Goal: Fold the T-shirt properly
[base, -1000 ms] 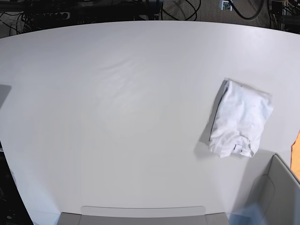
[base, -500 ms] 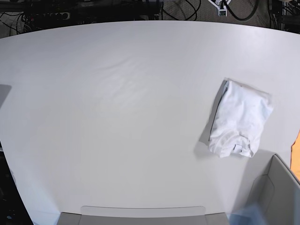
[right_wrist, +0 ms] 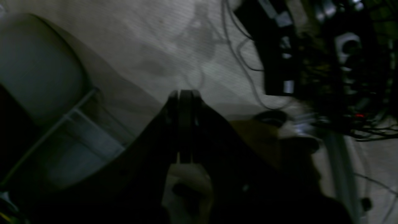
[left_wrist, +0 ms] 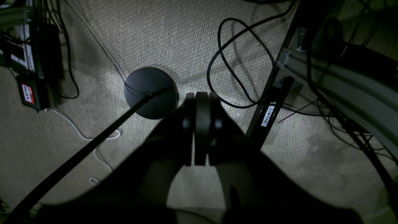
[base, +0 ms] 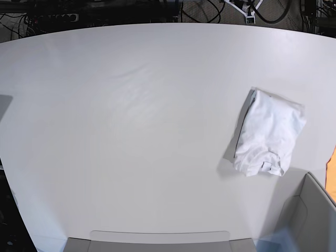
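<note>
The T-shirt point(base: 269, 134) lies folded into a compact white bundle on the right side of the off-white table point(base: 131, 131), its collar and small grey tag at the near end. Neither gripper shows in the base view. In the left wrist view my left gripper point(left_wrist: 202, 97) hangs over carpet floor, jaws pressed together with nothing between them. The right wrist view is dark and blurred. There my right gripper point(right_wrist: 183, 93) is likewise shut and empty above the floor. The T-shirt appears in neither wrist view.
A grey box point(base: 310, 215) stands at the table's near right corner, and a flat grey flap point(base: 157, 237) lies along the near edge. Something orange point(base: 332, 173) peeks in at the right edge. Cables point(left_wrist: 230, 62) and a black round stand base point(left_wrist: 150, 91) lie on the floor.
The T-shirt has not moved. A small white piece beyond the table's far edge has shifted left and come further into the base view.
</note>
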### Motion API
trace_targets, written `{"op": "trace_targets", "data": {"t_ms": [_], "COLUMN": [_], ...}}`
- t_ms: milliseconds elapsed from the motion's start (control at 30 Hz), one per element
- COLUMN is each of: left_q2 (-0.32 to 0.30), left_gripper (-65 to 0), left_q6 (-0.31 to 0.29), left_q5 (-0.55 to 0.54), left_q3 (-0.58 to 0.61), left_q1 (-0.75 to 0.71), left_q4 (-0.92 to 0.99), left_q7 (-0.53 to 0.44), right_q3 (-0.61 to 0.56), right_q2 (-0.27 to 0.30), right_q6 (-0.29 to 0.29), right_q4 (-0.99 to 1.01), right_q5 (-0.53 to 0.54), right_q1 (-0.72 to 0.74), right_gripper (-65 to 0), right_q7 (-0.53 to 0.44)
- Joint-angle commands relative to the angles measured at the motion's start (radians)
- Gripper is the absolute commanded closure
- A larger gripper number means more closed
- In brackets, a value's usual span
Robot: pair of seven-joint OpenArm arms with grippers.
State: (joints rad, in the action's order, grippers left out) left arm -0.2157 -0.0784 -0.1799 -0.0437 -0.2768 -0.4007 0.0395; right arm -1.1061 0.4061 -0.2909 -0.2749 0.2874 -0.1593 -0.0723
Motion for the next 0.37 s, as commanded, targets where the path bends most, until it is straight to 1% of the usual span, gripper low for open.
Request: {"op": "trace_targets", "data": {"t_ms": [0, 333], "left_q2": [0.005, 0.037], "left_gripper": [0.0, 0.0], "left_q6": [0.001, -0.001], "left_q5": [0.003, 0.003], "left_q3": [0.0, 0.0], "left_q1": [-0.006, -0.006], "left_q4": [-0.002, 0.0], "left_q7": [-0.01, -0.006], "right_q3": [-0.021, -0.25], "right_q2": [0.012, 0.012], "right_q6": [-0.012, -0.012], "right_q4": [-0.001, 0.006], "right_q5": [0.0, 0.0], "right_q1": [-0.009, 0.028], "right_gripper": [0.0, 0.0], "right_q7": [-0.004, -0.004]}}
